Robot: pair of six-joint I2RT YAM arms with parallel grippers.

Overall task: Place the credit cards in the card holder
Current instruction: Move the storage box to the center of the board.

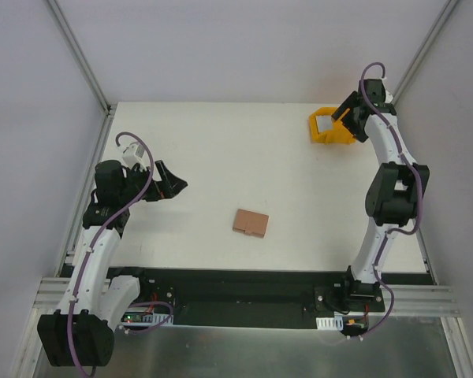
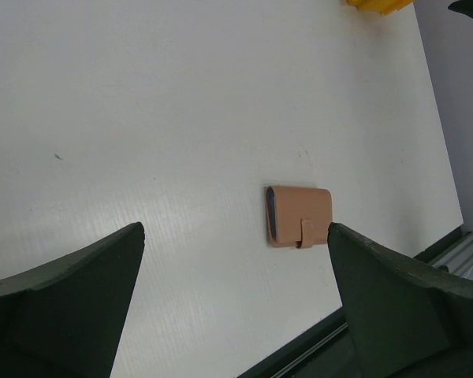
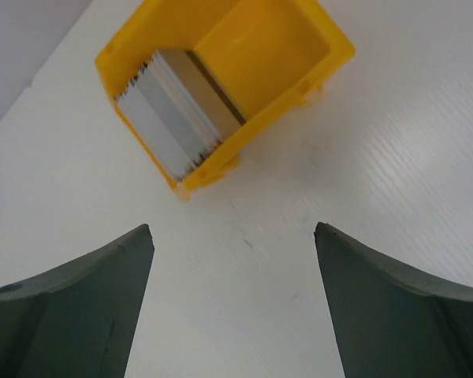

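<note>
Several thin rect. cards (image 3: 167, 122) in yellow plastic bin (image 3: 276, 47).

The left gripper (image 2: 235, 230) hung with its dark fingers (image 2: 71, 307) spread wide in the lower corners of the frame, holding nothing. Right of centre, the closed brown card holder (image 2: 299, 214) lay flat on the white table (image 2: 142, 110), its tab toward the lower edge. A corner of a yellow bin (image 2: 378, 5) showed at the top edge.
</note>
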